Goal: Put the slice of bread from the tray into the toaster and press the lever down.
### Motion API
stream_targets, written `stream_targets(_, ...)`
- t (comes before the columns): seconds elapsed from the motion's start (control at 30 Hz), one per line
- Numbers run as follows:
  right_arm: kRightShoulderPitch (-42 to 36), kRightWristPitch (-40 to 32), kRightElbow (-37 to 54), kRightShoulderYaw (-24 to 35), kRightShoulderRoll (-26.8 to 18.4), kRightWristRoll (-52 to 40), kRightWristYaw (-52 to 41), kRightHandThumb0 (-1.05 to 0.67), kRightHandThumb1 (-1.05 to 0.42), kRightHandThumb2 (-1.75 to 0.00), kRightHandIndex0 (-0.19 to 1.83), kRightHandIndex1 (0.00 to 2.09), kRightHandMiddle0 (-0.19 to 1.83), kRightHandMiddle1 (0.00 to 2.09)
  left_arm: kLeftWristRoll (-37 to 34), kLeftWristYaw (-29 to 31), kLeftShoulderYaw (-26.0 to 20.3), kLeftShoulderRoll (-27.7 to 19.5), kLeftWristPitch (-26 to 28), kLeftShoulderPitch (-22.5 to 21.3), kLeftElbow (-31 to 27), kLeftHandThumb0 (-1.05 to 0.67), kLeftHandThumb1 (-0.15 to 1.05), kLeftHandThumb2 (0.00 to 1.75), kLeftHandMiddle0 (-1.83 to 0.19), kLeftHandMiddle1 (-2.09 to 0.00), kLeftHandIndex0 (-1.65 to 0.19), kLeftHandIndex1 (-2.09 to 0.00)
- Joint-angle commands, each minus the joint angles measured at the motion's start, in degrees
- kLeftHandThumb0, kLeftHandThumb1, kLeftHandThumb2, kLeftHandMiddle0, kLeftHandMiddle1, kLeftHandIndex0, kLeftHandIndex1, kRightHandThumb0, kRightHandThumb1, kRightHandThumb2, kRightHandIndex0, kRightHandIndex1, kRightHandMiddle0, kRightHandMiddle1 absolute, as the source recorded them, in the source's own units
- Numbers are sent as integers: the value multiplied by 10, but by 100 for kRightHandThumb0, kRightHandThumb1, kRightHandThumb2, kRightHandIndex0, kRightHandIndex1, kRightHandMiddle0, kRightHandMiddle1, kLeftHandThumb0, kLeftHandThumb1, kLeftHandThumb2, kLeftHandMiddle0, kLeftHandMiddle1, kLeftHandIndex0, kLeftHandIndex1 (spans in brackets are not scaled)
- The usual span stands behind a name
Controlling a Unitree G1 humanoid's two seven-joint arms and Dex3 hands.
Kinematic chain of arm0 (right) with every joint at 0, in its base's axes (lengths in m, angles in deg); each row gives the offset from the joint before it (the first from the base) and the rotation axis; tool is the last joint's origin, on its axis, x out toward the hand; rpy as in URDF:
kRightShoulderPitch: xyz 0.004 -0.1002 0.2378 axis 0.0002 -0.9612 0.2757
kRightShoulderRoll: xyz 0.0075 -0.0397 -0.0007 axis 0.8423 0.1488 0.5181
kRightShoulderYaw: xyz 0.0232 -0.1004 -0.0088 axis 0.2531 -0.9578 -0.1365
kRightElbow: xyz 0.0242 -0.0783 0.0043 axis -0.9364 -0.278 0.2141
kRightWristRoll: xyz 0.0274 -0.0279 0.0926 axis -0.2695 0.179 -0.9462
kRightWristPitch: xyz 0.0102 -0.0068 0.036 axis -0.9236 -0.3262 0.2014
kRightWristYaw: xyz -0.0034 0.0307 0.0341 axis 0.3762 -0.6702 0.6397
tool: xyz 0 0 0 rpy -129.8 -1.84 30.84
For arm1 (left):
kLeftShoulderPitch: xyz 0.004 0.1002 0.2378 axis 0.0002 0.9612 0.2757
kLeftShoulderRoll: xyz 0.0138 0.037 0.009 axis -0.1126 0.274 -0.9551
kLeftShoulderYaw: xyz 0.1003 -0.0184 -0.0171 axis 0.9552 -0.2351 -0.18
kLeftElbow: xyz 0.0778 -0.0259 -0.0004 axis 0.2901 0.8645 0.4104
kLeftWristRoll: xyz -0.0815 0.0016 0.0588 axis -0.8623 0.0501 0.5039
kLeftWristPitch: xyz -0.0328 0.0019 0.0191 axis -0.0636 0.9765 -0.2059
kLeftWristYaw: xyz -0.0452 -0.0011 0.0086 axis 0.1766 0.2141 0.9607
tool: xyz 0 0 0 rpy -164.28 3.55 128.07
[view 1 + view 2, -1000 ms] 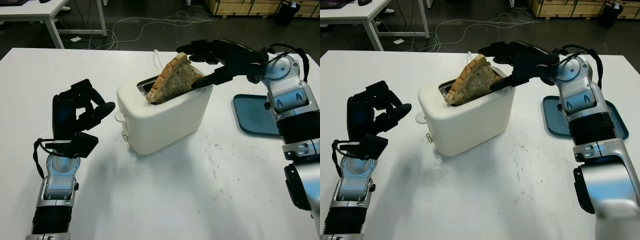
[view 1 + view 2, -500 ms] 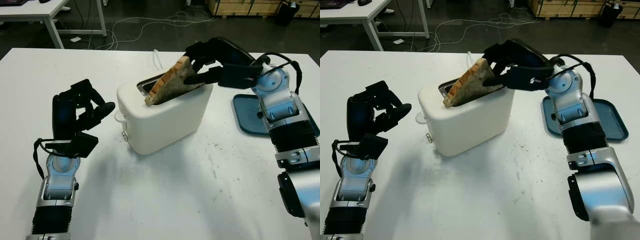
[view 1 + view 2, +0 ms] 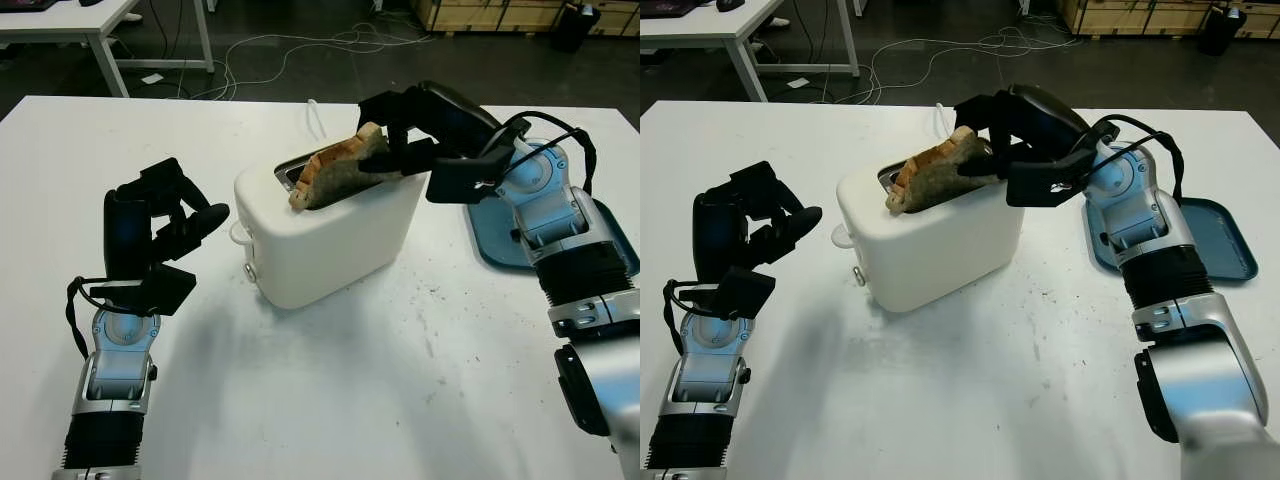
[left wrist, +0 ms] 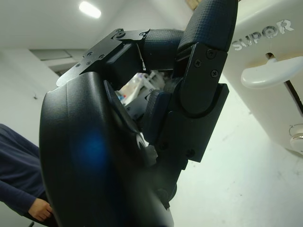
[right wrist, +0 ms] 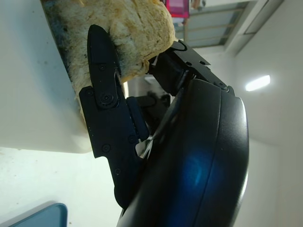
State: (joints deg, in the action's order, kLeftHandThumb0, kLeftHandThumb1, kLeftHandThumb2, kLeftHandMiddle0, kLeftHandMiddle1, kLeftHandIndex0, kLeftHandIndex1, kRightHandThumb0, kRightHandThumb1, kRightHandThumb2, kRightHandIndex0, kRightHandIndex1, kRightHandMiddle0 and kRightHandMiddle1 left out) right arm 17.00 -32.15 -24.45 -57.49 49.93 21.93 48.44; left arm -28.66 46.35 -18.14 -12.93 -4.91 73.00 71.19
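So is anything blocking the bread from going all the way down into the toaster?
Yes, the bread's corner catches on the rim at the slot's end. The right robot hand holds the slice of bread, which leans tilted with its lower end already in the slot of the toaster. The lever is up, and the left robot hand waits beside it.

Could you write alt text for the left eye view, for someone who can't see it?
The right robot hand tilts a slice of bread into the slot of a white toaster on a white table. The left robot hand hovers beside the toaster; a blue tray lies right.
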Motion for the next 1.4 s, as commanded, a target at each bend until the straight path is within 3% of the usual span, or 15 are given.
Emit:
stream_targets(0.0,13,27,-22,-5,-10,20,24,-43,-92,-33,110,175,79,173,-4,0,-1,1,1,5,-3,-87,92,15,-125,-175,-101,-165)
stream_targets(0.37,155,171,-220,-40,-20,110,153,-42,-92,-26,108,175,80,173,-8,4,0,0,-3,4,0,-86,92,14,-125,-174,-101,-165)
stream_targets(0.57,218,211,-285,-57,-21,137,195,-47,-92,-32,108,175,79,175,-6,3,-2,0,2,7,-3,-86,92,14,-125,-174,-101,-164)
stream_targets(1.0,258,252,-311,-93,-28,159,197,-53,-92,-36,112,175,78,174,-9,3,-1,2,-1,7,-4,-86,92,14,-126,-173,-102,-164)
stream_targets(1.2,254,261,-295,-110,-35,174,201,-53,-92,-28,114,175,92,151,-9,3,-1,2,-1,8,-4,-86,92,14,-126,-174,-101,-163)
stream_targets(1.37,250,275,-294,-111,-33,161,175,-49,-92,-24,113,175,93,151,-6,0,-2,3,1,8,-5,-86,92,15,-126,-174,-101,-166)
